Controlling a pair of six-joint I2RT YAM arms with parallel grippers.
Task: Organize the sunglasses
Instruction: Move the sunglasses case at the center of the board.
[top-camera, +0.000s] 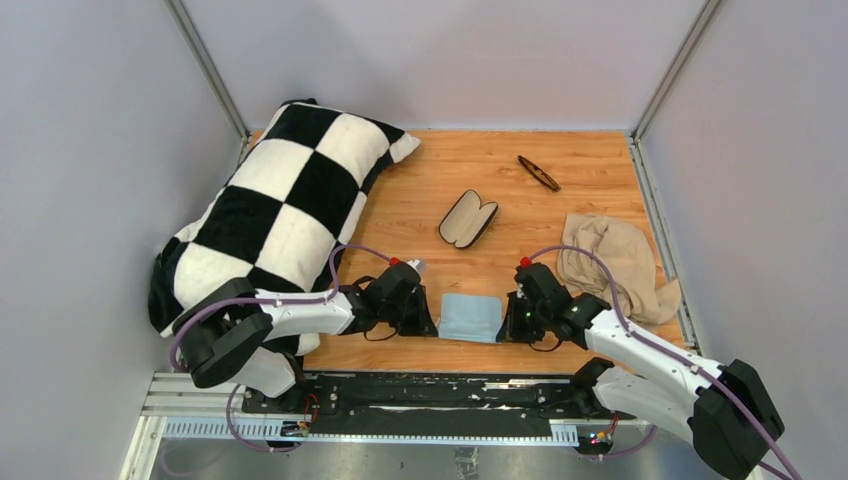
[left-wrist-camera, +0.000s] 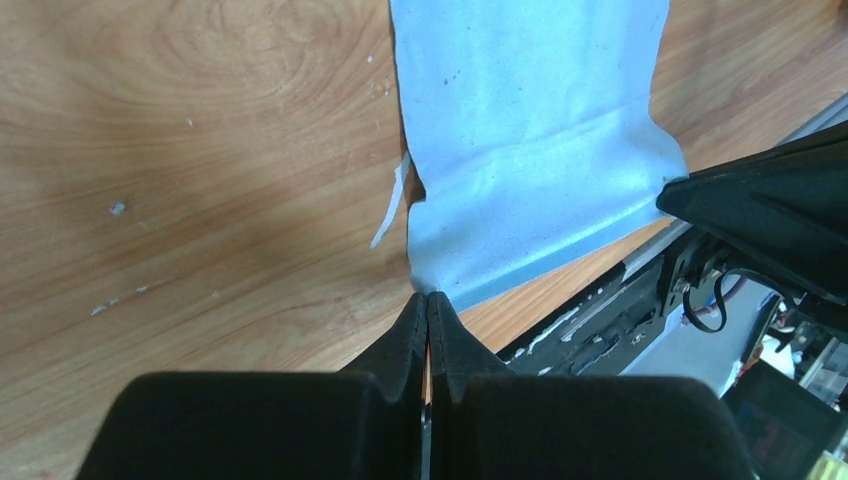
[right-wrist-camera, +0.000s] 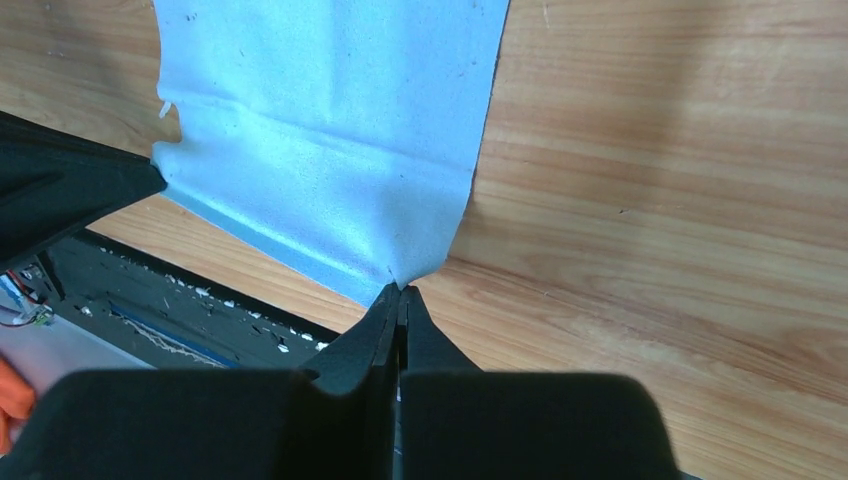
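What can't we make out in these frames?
- Top view: sunglasses too small to show frame detail.
- Both wrist views: far edge of the blue cloth cut off by the picture's top edge; sunglasses out of frame.
- Top view: near end of the pillow hidden by the left arm.
- Top view: anything under the beige cloth is hidden.

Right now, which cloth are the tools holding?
The light blue cloth, pinched by the left tool and right tool; the beige cloth lies ungripped, farther right.
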